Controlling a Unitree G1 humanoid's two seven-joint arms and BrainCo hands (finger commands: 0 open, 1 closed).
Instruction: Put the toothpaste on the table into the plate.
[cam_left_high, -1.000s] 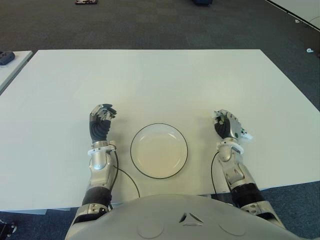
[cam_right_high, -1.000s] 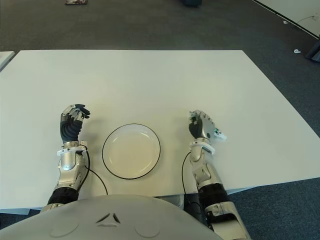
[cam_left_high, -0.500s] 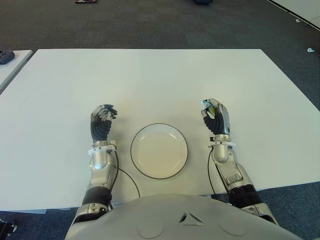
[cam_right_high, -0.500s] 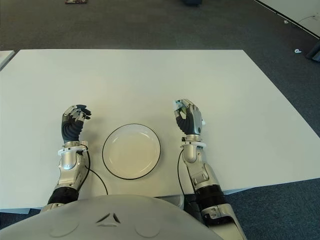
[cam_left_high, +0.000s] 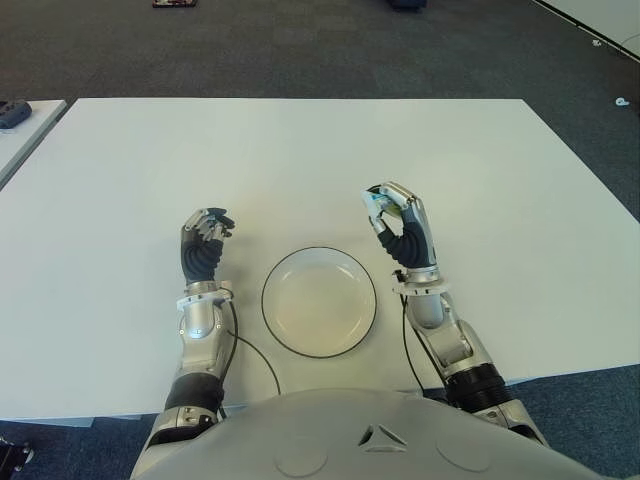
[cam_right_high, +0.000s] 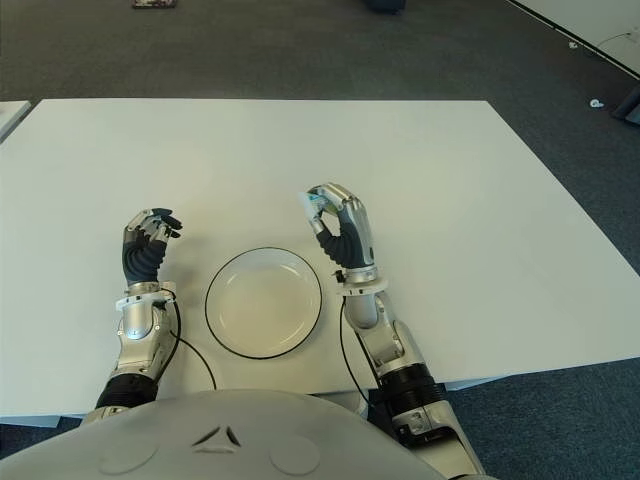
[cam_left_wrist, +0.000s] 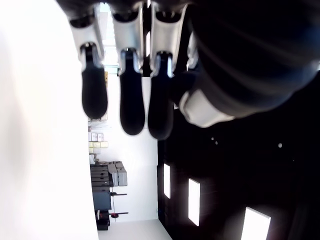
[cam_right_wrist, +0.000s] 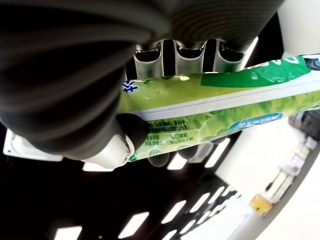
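The right hand (cam_left_high: 402, 228) has its fingers wrapped round the green toothpaste (cam_right_wrist: 215, 107) and holds it up off the table (cam_left_high: 300, 160) — just beside the plate's (cam_left_high: 318, 301) right rim, not over it. The pick-up looks done; carrying across and letting go remain. The left hand (cam_left_high: 203, 243), curled and holding nothing, shows left of the plate.

My plate (cam_left_high: 290, 338) sits near me on the table (cam_left_high: 300, 160), between my left hand (cam_left_high: 203, 246) and right hand (cam_left_high: 402, 228).
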